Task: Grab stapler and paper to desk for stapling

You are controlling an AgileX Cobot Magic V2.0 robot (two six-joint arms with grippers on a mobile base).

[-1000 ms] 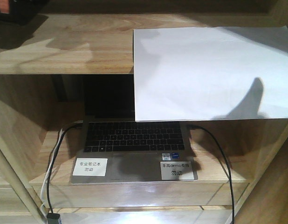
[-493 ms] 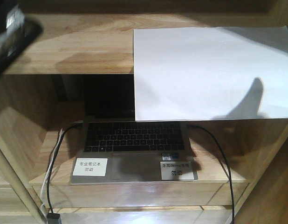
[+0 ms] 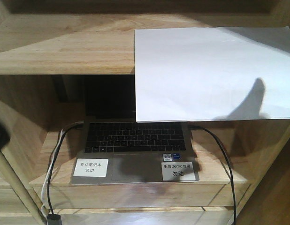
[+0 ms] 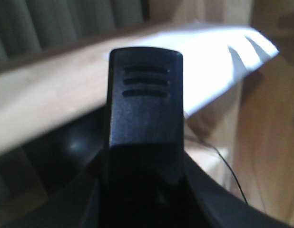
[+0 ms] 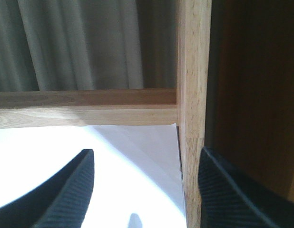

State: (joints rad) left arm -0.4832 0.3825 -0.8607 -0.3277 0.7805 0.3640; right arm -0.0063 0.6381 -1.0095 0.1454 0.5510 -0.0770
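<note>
Stapler (image 4: 144,99) fills the middle of the left wrist view, black, one end up, with three short grooves across its top. The left gripper (image 4: 144,190) pinches it low down, dark fingers (image 4: 218,199) against both sides. The paper (image 3: 210,70) lies at the right end of the upper board of the light wooden shelf unit (image 3: 65,47), well apart from the stapler. Much of the sheet overhangs the front edge, in front of the screen of the open laptop (image 3: 135,154) below. Two white labels (image 3: 90,167) sit on the laptop's palm rest, and black cables (image 3: 225,159) run down either side. The right gripper (image 5: 146,156) hangs over a back corner of the sheet, jaws spread wide: one finger (image 5: 66,190) above the paper, the other beyond the wooden upright (image 5: 192,118)
</note>
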